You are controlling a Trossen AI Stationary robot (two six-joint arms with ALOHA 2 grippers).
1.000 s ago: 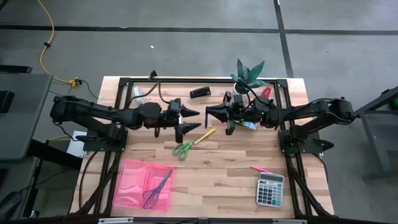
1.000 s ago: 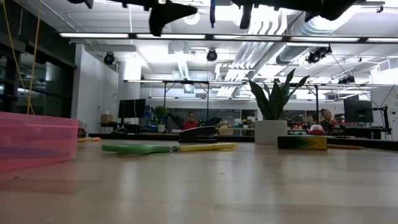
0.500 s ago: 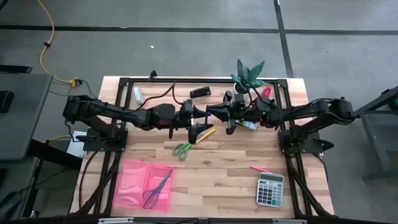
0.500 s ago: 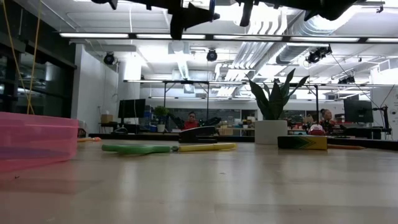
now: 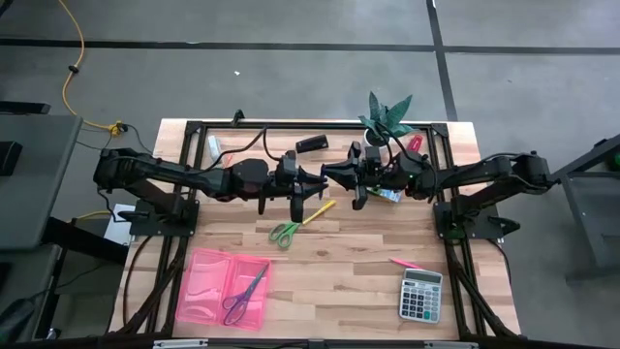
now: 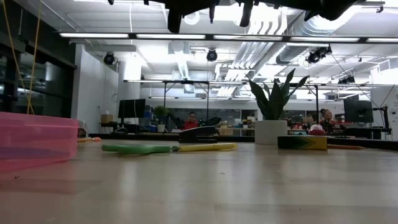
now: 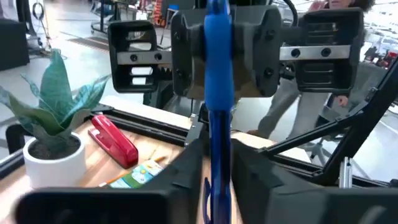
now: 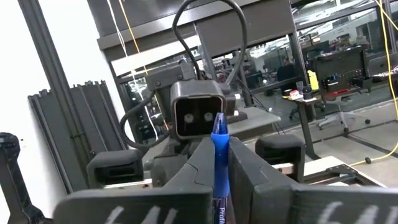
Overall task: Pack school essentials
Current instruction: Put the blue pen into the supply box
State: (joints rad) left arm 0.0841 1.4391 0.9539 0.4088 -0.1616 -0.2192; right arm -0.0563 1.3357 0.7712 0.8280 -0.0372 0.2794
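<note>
High over the table's middle my two grippers meet tip to tip. My right gripper (image 5: 331, 177) is shut on a blue pen (image 7: 216, 93), and my left gripper (image 5: 314, 180) has its fingers closed around the same pen. In the low view the pen (image 6: 212, 9) shows as a short upright blue stub. Green-handled scissors (image 5: 285, 233) and a yellow pencil (image 5: 319, 210) lie flat on the table under the grippers. Purple-handled scissors (image 5: 244, 293) lie in a pink tray (image 5: 203, 291). A small green-blue box (image 5: 388, 195) lies under my right arm. My left gripper has the blue pen (image 7: 215, 183) between its two fingers (image 7: 183, 180), reaching level from the table's left. The pen is lifted clear of the table. My right gripper pinches the pen (image 8: 219, 186) between its two fingers (image 8: 249, 180), reaching level from the table's right, and the pen stands upright across the fingertips.
A grey calculator (image 5: 420, 295) and a pink item (image 5: 404, 263) lie near the right front. A potted plant (image 5: 386, 118), a red stapler (image 5: 415, 143) and a black object (image 5: 311, 143) stand along the far edge.
My left gripper has moved toward the table's right, up to my right gripper, and its wide-open fingers have closed around the blue pen. My right gripper has kept still with the pen.
</note>
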